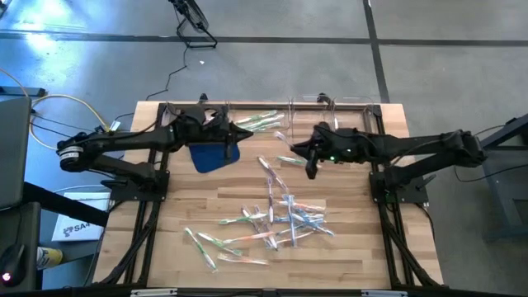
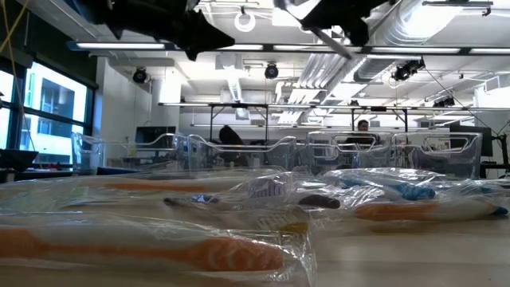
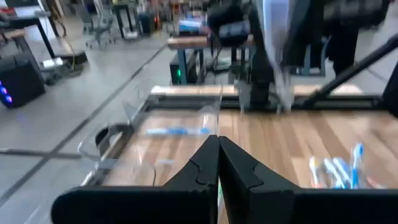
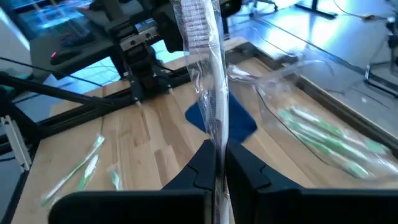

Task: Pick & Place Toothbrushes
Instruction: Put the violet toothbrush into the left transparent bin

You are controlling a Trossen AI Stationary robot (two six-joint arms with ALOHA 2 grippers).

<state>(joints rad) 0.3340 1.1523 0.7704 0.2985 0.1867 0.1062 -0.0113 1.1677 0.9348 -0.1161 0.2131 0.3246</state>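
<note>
**One toothbrush was up in the air, on its way to the left gripper**

Many thin toothbrushes in shiny clear wrappers (image 1: 276, 219) lay in a loose heap on the near part of the pale wooden table (image 1: 355, 247). They had green, pink, blue and whitish handles.

Past the heap, the right gripper (image 1: 311, 167) hung above the table. Its two dark fingers were closed on one long wrapped toothbrush (image 4: 208, 74). The wrapped toothbrush sat right between the jaws and stuck out well past them. So the carry step looked to be in hand.

The left gripper (image 1: 249, 133) hung farther back, above a flat blue cloth (image 1: 213, 156). Its jaws were shut tight and held nothing.

At the far edge stood clear plastic bins (image 1: 330, 106). Green toothbrushes (image 4: 329, 140) already lay in one of them.

Next, the right arm would likely need to move toward the left gripper, so that the left gripper can open and then close on the toothbrush to take it over.
</note>
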